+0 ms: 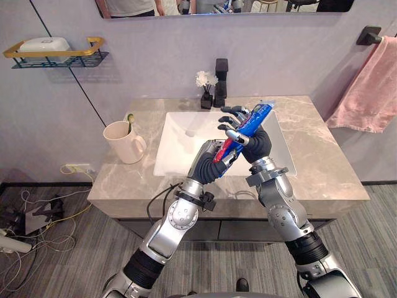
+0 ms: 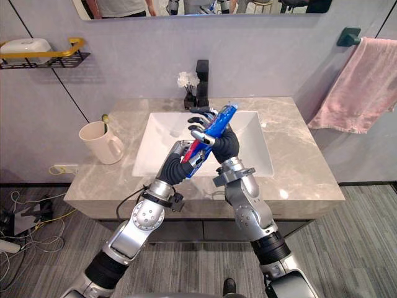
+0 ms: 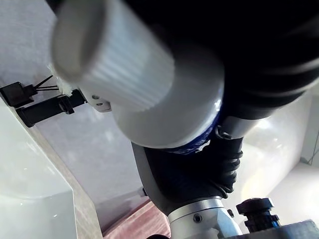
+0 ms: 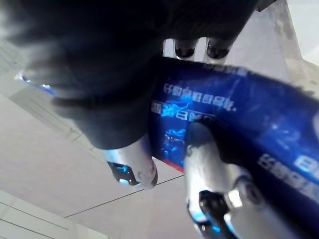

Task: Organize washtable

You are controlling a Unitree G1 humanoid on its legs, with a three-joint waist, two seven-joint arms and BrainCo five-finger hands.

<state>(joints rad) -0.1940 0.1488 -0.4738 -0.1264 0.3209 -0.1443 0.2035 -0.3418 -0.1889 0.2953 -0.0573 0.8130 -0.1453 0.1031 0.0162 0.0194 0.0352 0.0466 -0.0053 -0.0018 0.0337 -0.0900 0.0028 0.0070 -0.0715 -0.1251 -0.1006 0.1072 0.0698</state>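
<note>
A blue toothpaste tube (image 1: 255,117) with a red lower part and a white ribbed cap (image 3: 114,64) is held slanting in the air above the white sink (image 1: 180,139). My left hand (image 1: 211,159) is curled round its lower, cap end. My right hand (image 1: 248,138) is closing on the tube just above, with fingers (image 1: 232,128) not yet wrapped over the blue body (image 4: 239,129). The two hands touch each other. The tube's flat crimped end points up and to the right.
A cream mug (image 1: 124,141) with a toothbrush stands on the marble counter (image 1: 322,167) at the left. A black faucet (image 1: 221,81) and a small flower vase (image 1: 206,94) stand behind the sink. A pink towel (image 1: 369,87) hangs right; a wall shelf (image 1: 56,56) is upper left.
</note>
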